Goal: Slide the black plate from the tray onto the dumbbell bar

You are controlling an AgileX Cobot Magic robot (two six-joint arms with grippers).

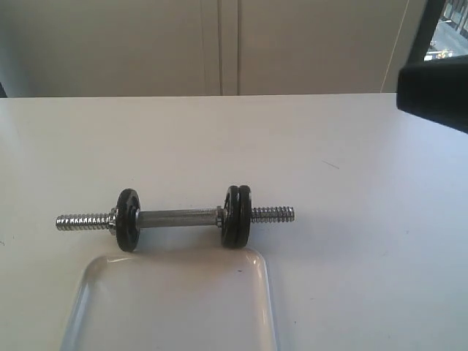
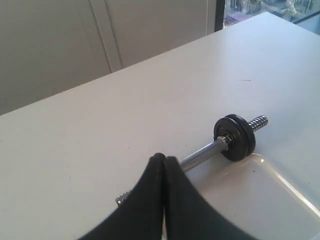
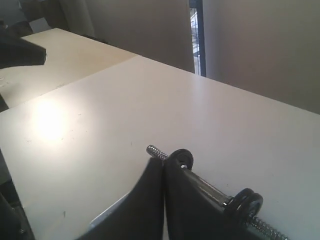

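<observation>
**Exterior view.** The dumbbell bar (image 1: 179, 217) lies crosswise on the white table (image 1: 351, 146), just beyond the far rim of the tray (image 1: 175, 307). A single black disc (image 1: 127, 219) sits near the bar's left thread, and a pair of black discs (image 1: 238, 216) is pressed together near the right thread. Every black disc I see is on the bar. I cannot tell which of them is the black plate. The frame's lower edge cuts off the tray. A dark blurred shape (image 1: 435, 91) enters at the upper right, part of my right gripper. Pale cabinet doors (image 1: 219, 44) close the background.

**Left wrist view.** The left gripper (image 2: 162, 159) hangs over the bar with its jaws nearly closed. Its fingers (image 2: 145, 200) cover part of the bar's smooth middle and all of the single disc. Only a stub of the near thread shows beside them. The pair of discs, the far thread and a corner of the tray (image 2: 280, 200) remain visible.

**Right wrist view.** The right gripper (image 3: 164, 162) is closed on nothing, its fingers (image 3: 185, 210) meeting along a thin seam. They overlap the near side of the bar's shaft. The single disc, the pair and both threaded ends stand clear of them. A pale glossy sliver beside the fingers is hard to make out. A dark wedge (image 3: 20, 50) sits at the frame's edge, unidentifiable.
</observation>
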